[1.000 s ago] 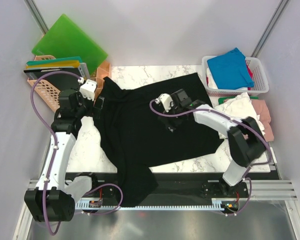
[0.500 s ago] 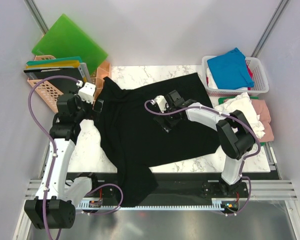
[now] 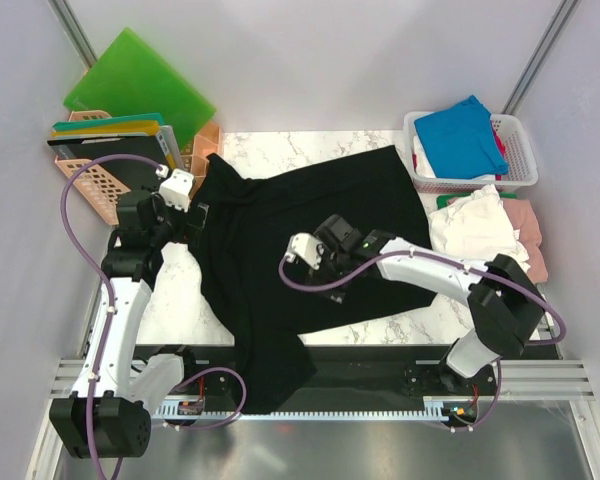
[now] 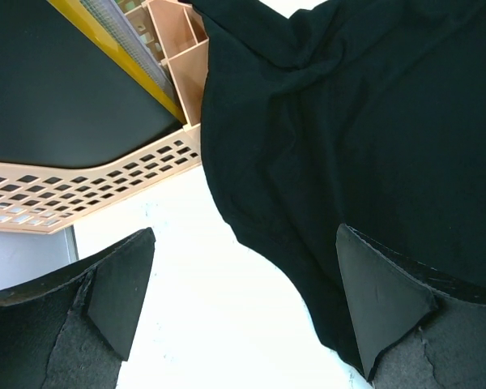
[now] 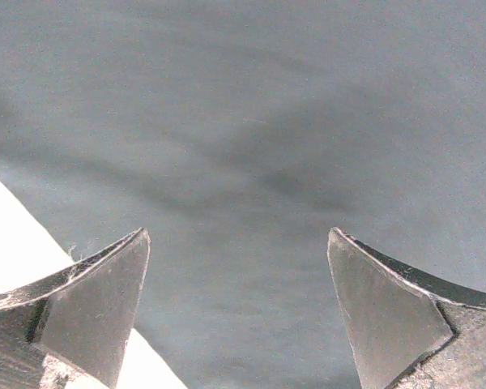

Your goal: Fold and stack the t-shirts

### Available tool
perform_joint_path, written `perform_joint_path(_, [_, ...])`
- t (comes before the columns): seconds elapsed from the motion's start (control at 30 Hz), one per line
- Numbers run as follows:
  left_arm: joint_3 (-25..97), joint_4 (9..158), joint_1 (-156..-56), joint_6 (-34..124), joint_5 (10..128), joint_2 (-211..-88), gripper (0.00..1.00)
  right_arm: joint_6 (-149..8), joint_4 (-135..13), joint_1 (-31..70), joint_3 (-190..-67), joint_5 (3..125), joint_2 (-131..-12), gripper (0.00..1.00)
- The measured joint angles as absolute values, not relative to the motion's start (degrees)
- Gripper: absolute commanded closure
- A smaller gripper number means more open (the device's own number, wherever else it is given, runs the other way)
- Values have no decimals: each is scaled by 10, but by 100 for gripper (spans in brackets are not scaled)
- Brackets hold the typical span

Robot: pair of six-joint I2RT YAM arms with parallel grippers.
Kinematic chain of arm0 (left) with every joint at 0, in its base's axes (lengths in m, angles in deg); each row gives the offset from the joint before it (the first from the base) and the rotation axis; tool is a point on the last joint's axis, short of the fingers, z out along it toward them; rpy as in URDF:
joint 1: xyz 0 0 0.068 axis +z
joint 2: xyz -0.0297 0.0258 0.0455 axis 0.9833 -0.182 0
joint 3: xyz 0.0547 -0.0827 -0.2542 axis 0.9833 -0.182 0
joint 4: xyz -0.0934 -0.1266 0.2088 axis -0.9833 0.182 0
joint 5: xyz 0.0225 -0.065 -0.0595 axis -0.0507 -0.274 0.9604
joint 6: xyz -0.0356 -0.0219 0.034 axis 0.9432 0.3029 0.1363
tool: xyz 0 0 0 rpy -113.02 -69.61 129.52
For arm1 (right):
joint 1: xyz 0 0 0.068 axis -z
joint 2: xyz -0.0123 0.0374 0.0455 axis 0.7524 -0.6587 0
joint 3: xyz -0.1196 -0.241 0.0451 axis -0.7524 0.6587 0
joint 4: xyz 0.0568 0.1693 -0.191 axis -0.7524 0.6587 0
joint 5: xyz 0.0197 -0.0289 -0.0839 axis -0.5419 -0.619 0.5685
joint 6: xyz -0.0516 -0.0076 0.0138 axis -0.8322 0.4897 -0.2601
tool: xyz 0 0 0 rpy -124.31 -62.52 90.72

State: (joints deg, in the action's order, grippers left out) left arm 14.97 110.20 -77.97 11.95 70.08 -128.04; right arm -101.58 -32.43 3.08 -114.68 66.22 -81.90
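- One black shirt [image 3: 280,240].
- One blue shirt [image 3: 463,133], one white shirt [image 3: 470,222] and one pink shirt [image 3: 528,218]. Other cloth beneath them is too hidden to count.
- Two baskets: one white basket [image 3: 525,145], one peach basket [image 3: 85,185].
- One green board [image 3: 135,85].
- Three thinner boards in the peach basket: teal board [image 3: 110,121], yellow board [image 3: 110,130], black board [image 3: 100,145].
- Two arms: left arm [image 3: 120,300], right arm [image 3: 430,265].
- One table [image 3: 280,145].

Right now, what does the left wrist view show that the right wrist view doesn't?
Only left wrist: the peach basket, the dark board standing in it, and the left hand open over the rumpled edge of the black t-shirt. Only right wrist: the right hand, open, close above smooth cloth that nearly fills the frame. Both: the black t-shirt, gripped by neither hand.
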Motion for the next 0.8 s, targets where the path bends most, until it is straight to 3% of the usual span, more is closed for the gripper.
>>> perform_joint_path(0.3, [150, 1105, -780, 116, 698, -1290, 0, -1039, -336, -72, -1177, 667, -859, 2])
perform_joint_path(0.6, [142, 1111, -780, 101, 682, -1282, 0, -1013, -376, -100, -1315, 643, -979, 2])
perform_joint_path(0.8, [137, 1114, -780, 90, 681, -1289, 0, -992, -399, -175, -1384, 660, -1026, 5])
